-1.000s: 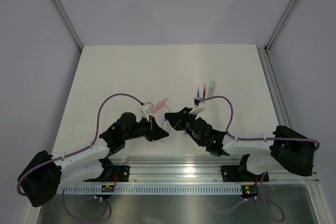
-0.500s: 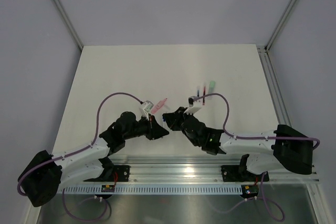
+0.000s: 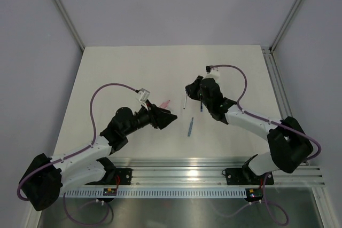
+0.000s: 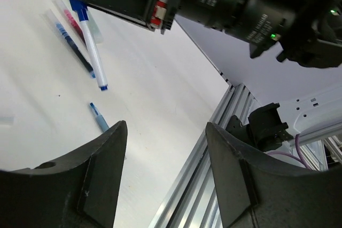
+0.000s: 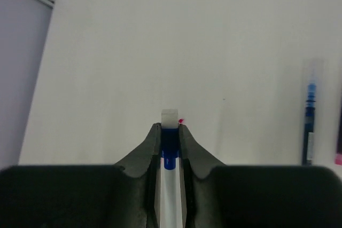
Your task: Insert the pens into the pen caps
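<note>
Right gripper (image 5: 169, 128) clamped on white-blue pen (image 5: 169, 185); left gripper (image 4: 164, 129) jaws apart, empty; both well inside table (image 3: 107, 78) edges.

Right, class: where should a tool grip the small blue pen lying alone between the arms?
Grip the blue pen mid-shaft, from straight above, closing across its width: it lies flat, pointing roughly near-to-far, with bare table either side.
</note>
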